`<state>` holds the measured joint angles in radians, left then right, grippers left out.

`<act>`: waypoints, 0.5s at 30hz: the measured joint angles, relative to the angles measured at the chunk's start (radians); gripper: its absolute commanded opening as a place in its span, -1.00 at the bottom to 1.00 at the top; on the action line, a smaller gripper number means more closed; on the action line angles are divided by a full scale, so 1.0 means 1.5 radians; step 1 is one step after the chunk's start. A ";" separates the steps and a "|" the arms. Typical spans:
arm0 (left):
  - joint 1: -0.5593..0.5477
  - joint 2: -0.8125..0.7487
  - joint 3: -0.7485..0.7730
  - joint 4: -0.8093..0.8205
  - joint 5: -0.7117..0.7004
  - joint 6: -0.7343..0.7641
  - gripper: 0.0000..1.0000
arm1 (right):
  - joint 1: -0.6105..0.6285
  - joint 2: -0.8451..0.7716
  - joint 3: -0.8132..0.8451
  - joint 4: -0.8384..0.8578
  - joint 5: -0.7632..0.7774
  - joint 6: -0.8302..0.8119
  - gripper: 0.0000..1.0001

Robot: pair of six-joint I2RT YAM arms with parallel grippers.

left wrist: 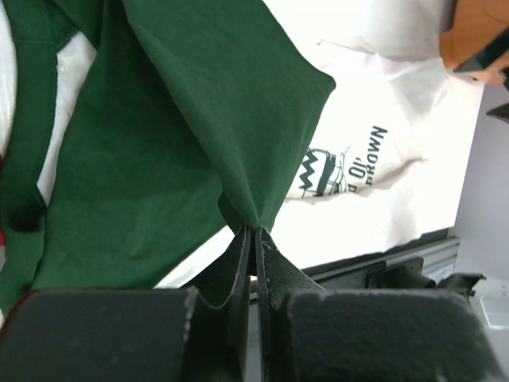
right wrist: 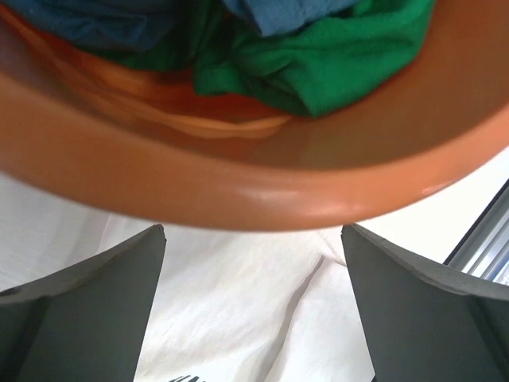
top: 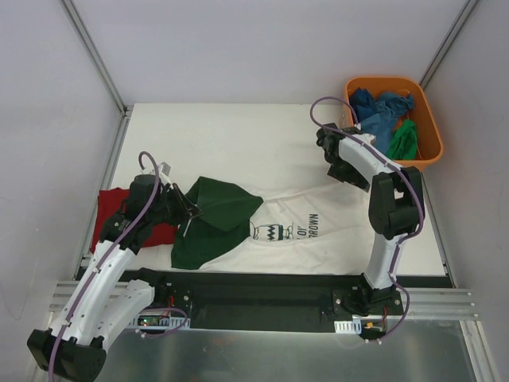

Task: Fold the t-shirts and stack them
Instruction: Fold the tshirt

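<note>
- The white shirt [top: 334,239] with the cartoon print lies spread on the table, down and left of the orange tub [top: 430,142]. Its dark green part [top: 215,211] is lifted and doubled over at the end farthest from the tub.
- The left gripper [left wrist: 256,232] is pinched tight on a tuck of that green cloth, which hangs taut from the closed fingers.
- The right gripper [right wrist: 253,232] hovers just beside the tub's wall, over the shirt end closest to the tub, with its fingers spread wide and holding nothing.
- A dark red shirt [top: 107,211] lies flat, farther from the tub than everything else. A blue shirt [top: 378,111] and a green shirt [top: 406,139] are bunched inside the tub.
- The step in hand looks like the first fold of the white shirt (green side carried toward the tub).
- Next, the left arm probably needs to lay the cloth flat across the print and let go. The right could pin the tub-side edge so the shirt does not slide.
</note>
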<state>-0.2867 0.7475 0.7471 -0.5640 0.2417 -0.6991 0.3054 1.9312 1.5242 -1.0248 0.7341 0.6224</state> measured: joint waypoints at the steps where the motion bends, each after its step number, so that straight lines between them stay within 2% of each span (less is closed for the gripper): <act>1: 0.000 -0.012 -0.001 -0.007 0.004 0.000 -1.00 | 0.001 0.001 0.000 -0.001 0.000 0.001 0.93; 10: 0.000 -0.102 -0.070 -0.080 0.031 0.009 -1.00 | 0.012 0.031 0.005 -0.003 -0.012 0.001 0.93; 15: 0.000 -0.140 -0.091 -0.105 0.058 0.013 -1.00 | 0.023 0.061 0.043 -0.006 -0.017 0.001 0.93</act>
<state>-0.2871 0.5381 0.6109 -0.7216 0.3286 -0.6792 0.3401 2.0228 1.5894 -1.0340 0.7086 0.6231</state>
